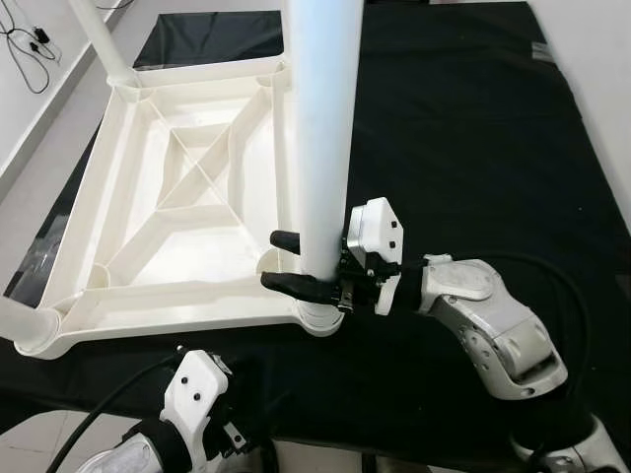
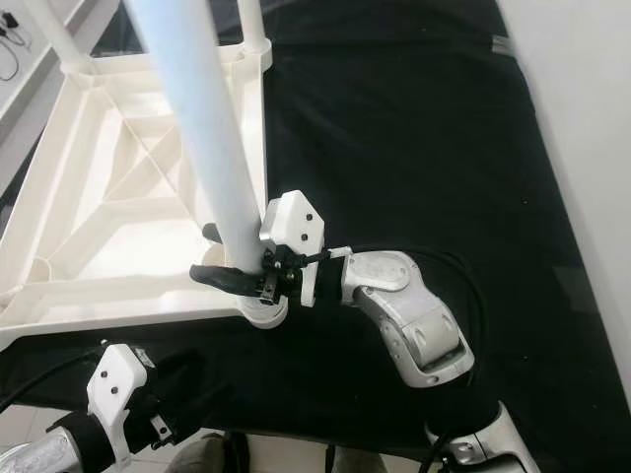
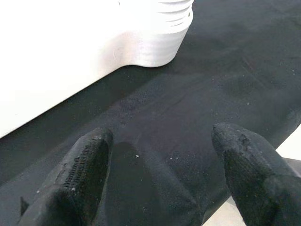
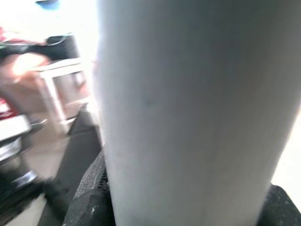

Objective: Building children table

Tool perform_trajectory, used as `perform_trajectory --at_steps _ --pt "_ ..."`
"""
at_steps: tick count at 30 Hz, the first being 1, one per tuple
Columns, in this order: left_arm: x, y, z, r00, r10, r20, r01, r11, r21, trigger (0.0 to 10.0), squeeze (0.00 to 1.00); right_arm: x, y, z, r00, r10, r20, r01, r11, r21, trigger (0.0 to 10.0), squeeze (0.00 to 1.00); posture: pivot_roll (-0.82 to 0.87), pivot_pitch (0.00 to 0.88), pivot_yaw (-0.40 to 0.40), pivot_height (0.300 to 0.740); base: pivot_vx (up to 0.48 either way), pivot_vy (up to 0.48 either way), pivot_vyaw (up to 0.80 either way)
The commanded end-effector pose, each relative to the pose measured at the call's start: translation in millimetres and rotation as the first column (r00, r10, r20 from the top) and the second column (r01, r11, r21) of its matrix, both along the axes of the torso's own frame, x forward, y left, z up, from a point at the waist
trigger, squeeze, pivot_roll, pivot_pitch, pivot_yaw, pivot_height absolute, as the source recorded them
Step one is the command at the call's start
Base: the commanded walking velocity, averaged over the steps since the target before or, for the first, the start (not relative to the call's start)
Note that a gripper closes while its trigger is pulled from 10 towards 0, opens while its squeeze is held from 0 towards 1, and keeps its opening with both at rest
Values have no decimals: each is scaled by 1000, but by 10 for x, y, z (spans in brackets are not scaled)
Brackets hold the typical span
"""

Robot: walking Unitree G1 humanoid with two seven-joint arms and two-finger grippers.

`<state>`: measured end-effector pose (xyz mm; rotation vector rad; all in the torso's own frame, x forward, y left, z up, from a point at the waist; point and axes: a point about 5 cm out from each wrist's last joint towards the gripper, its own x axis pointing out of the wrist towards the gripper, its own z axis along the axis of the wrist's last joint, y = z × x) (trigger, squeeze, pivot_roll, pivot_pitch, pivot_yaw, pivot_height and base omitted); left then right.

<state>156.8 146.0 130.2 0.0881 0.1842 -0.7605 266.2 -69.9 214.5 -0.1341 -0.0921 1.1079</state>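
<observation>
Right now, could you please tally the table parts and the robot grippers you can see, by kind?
Table tops: 1, white, upside down on the black mat.
Table legs: 4: near right, held by the right gripper; far left; near left; far right.
Grippers: 2: right gripper; left gripper, open.
Total: 7.

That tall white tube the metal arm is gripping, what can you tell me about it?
The smooth white plastic tube leg is round and stands upright in the near right corner socket of the upturned white ribbed tabletop, which lies on a black cloth. The right hand clasps it low down, one black finger on either side.
</observation>
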Motion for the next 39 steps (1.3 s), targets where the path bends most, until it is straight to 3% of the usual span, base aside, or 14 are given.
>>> perform_trajectory --at_steps 1,3,4,5,9,16,24,25,31,34,36,37,38,39 --pt "-34 0 -44 1000 6 -19 -6 1000 5 10000 0 120 -271 -711 884 -419 -209 360 893 -269 10000 0 93 304 -3 740 0 0 0" --pt "-26 18 -30 1000 26 -13 -26 1000 1 10000 0 -239 -256 -846 722 -674 -156 612 728 -310 10000 0 107 303 -8 740 0 0 0" --pt "-7 42 -20 999 44 -3 -44 999 1 10000 0 -358 -222 -886 690 -704 -167 641 702 -310 10000 0 91 297 11 740 0 0 0" --pt "7 59 -13 998 55 4 -55 998 2 10000 0 -423 -181 -910 699 -690 -188 626 718 -304 10000 0 91 297 11 740 0 0 0" --pt "101 175 9 994 97 45 -99 994 35 10000 0 -199 -298 -807 699 -710 -86 677 695 -244 10000 0 95 263 5 740 0 0 0" --pt "238 332 120 983 150 102 -155 987 49 10000 0 -150 -300 -855 709 -702 -61 671 700 -245 10000 0 105 245 12 740 0 0 0" --pt "490 491 456 957 188 222 -197 980 18 10000 0 -163 -335 -887 637 -769 -51 736 627 -255 10000 0 93 225 28 740 0 0 0" --pt "588 489 602 947 181 264 -185 983 -9 10000 0 -168 -332 -895 621 -782 -49 749 611 -257 10000 0 87 219 32 740 0 0 0" --pt "711 464 808 936 157 315 -150 988 -45 10000 0 -170 -325 -906 605 -795 -47 761 595 -260 10000 0 83 214 36 740 0 0 0" --pt "934 374 1195 917 67 393 -21 992 -121 10000 0 -147 -315 -934 603 -796 -56 760 594 -264 10000 0 72 205 38 740 0 0 0" --pt "934 374 1195 917 67 393 -21 992 -121 10000 0 -147 -315 -934 603 -796 -56 760 594 -264 10000 0 72 205 38 740 0 0 0" --pt "1023 310 1387 907 4 421 67 986 -153 10000 16 -133 -312 -947 603 -796 -61 759 595 -263 10000 0 73 200 38 740 0 0 0" --pt "1070 233 1550 896 -83 435 180 966 -186 10000 1000 -123 -307 -957 604 -794 -64 758 597 -263 10000 0 73 199 38 740 0 0 0" --pt "1088 188 1634 887 -139 440 249 947 -203 10000 1000 -114 -303 -965 605 -794 -65 757 598 -263 10000 0 71 196 39 740 0 0 0"
